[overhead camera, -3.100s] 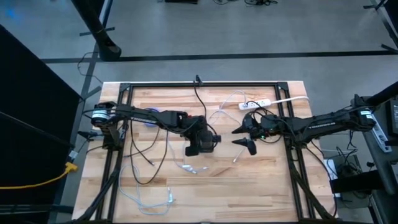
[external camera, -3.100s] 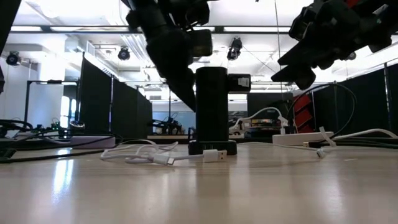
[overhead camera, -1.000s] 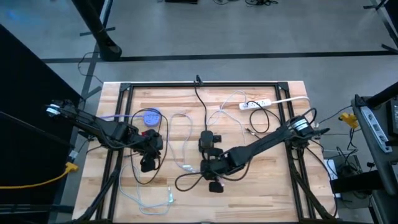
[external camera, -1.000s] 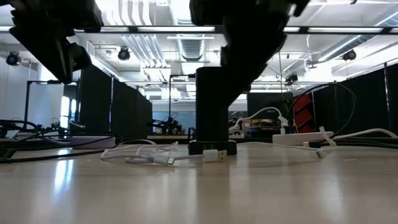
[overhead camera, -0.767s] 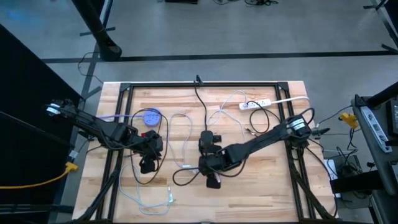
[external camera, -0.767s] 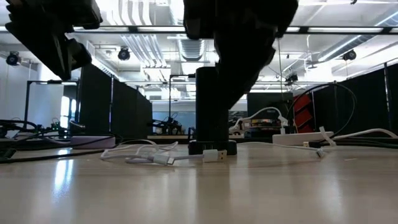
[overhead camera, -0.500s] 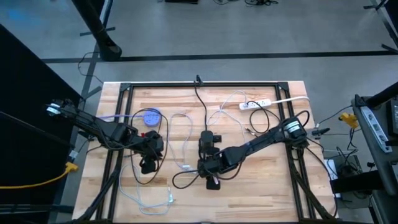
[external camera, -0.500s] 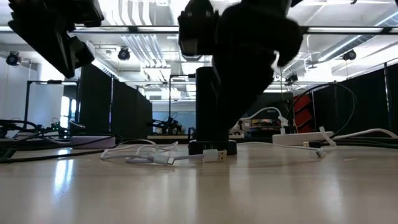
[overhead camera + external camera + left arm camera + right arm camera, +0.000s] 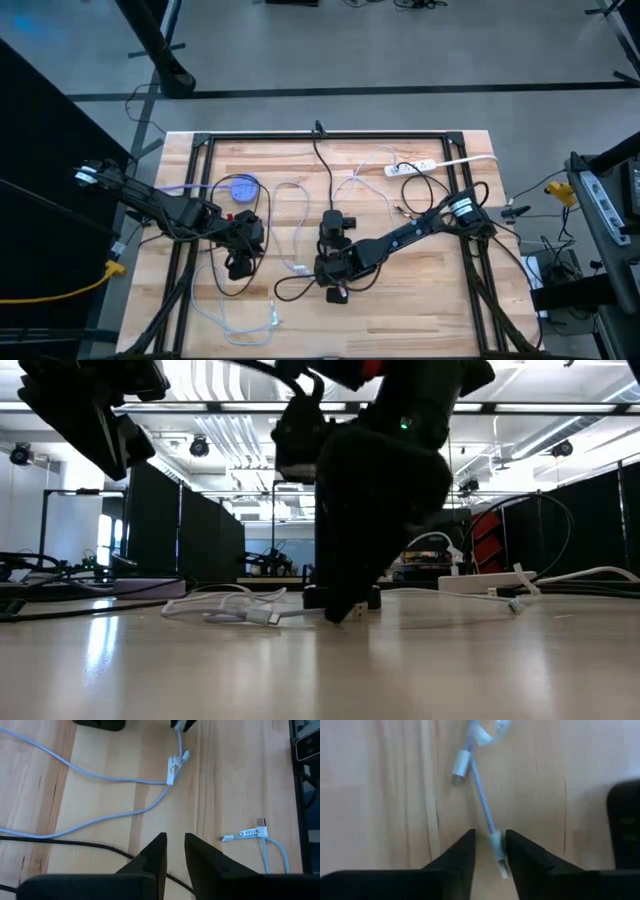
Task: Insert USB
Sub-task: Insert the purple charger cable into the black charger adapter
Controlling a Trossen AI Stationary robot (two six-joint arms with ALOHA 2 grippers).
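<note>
At mid-table, just near of the black hub [image 9: 335, 226], I have the right gripper [image 9: 489, 851] low over the white USB cable [image 9: 479, 790], fingers narrowly parted astride its plug [image 9: 498, 854], seemingly not yet clamping, so that plug can be lifted toward the hub. Its long axis runs along the cable and between the fingers, metal tip aimed back at the wrist. My left gripper [image 9: 173, 851] waits over the table's left half, fingers nearly together, holding nothing.
</note>
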